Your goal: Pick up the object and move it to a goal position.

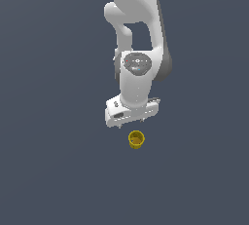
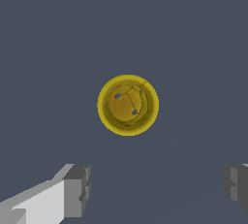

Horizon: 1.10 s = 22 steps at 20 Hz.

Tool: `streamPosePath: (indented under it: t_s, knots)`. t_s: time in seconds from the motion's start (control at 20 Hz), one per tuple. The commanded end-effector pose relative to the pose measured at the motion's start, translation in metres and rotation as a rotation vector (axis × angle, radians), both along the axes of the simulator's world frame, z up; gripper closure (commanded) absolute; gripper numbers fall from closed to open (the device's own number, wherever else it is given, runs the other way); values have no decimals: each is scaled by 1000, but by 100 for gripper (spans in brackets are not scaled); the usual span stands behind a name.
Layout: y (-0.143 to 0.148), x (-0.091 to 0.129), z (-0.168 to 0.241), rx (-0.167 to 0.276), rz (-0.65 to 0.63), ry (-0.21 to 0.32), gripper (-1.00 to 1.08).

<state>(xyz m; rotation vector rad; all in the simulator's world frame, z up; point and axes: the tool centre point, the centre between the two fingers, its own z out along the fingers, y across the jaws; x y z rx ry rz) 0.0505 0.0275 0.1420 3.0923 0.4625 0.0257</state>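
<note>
The object is a tiny yellow cup (image 1: 136, 140) with a round rim, standing upright on the dark grey floor. In the wrist view I look straight down into the cup (image 2: 128, 104) and see its hollow inside. My white gripper (image 1: 131, 125) hangs just above and behind the cup, not touching it. In the wrist view the gripper (image 2: 156, 189) is open, its two grey fingertips (image 2: 77, 189) spread wide apart, and the cup lies clear of the gap between them. Nothing is held.
The flat dark grey floor (image 1: 48, 170) spreads all around with no other objects in view. My white arm (image 1: 133, 34) rises behind the gripper toward the exterior view's top.
</note>
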Motion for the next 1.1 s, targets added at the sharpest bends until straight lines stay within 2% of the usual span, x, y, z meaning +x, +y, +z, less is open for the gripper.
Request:
streamPosePath:
  t_s: [0.0,0.5,1.05]
  knots:
    - [7,10,-11,1,64,6,-92]
    - [23,33,-42,8,221,18,-92]
    - [25,35,-56,10,236,20,-92]
